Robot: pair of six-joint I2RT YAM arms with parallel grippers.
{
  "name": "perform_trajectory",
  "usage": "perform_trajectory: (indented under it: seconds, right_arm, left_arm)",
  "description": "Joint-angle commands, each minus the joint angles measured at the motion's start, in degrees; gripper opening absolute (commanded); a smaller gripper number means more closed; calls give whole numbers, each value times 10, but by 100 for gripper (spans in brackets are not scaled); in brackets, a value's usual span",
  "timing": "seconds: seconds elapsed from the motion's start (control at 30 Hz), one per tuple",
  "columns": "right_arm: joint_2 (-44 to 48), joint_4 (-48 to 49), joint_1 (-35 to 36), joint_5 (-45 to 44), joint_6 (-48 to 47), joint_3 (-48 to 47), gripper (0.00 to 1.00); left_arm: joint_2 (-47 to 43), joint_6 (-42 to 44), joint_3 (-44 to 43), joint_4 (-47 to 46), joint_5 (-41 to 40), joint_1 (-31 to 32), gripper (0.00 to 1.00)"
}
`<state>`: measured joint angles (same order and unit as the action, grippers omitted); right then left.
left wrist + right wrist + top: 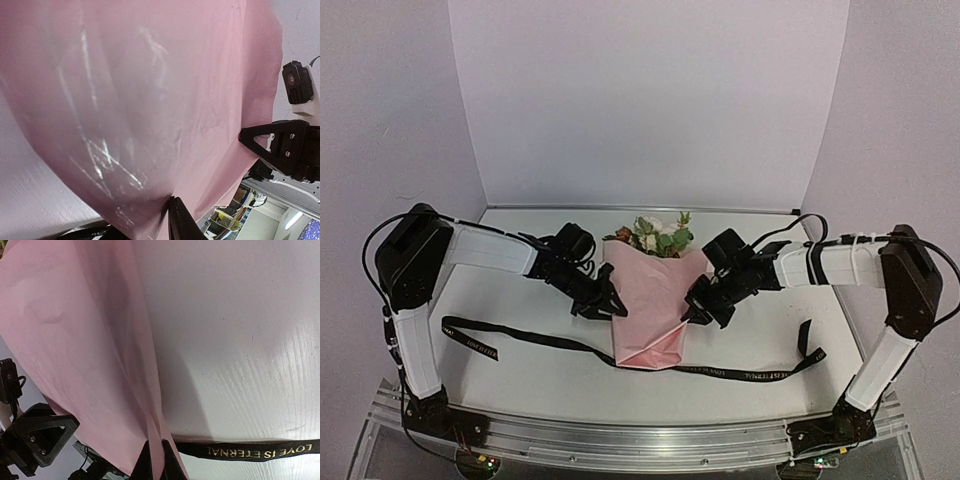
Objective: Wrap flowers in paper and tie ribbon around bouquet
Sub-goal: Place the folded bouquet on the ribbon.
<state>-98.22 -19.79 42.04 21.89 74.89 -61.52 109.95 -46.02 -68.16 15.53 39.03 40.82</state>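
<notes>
from above, the left end effector and right end effector meet the pink paper cone from either side. the flowers poke out beyond them, and the black ribbon crosses the tabletop under the cone's narrow end. left wrist view: its fingers pinch a paper edge. right wrist view: fingertips pressed together on a paper fold, the ribbon just beside them.

We note even, diffuse light in the overhead view, with soft shadows on the table. In the left wrist view the paper is blurred, with white glare streaks. In the right wrist view, only the ribbon lettering reads sharply.
</notes>
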Motion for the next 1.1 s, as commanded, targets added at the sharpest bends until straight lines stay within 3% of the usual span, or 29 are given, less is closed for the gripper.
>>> perform_trajectory:
  seconds: [0.0, 0.23, 0.63, 0.73, 0.83, 0.93, 1.07]
  right_arm:
    - [29, -10, 27, -37, 19, 21, 0]
    - [36, -6, 69, -71, 32, 39, 0]
    - [54, -4, 111, -130, 45, 63, 0]
    - [58, -4, 114, -131, 36, 65, 15]
    - [66, -5, 114, -133, 18, 69, 41]
    - [81, -15, 114, -134, -16, 71, 61]
    - [102, -49, 114, -140, -69, 67, 80]
  left_arm:
    - [-58, -16, 35, -15, 3, 3, 22]
    - [-102, -31, 92, -27, -16, 12, 25]
    - [-185, -82, 142, -15, -120, 7, 37]
    - [-217, -109, 157, -5, -164, -5, 39]
    - [-255, -145, 167, 29, -234, -14, 51]
    - [-305, -204, 186, 78, -306, -17, 60]
    - [-370, -296, 223, 161, -418, -24, 69]
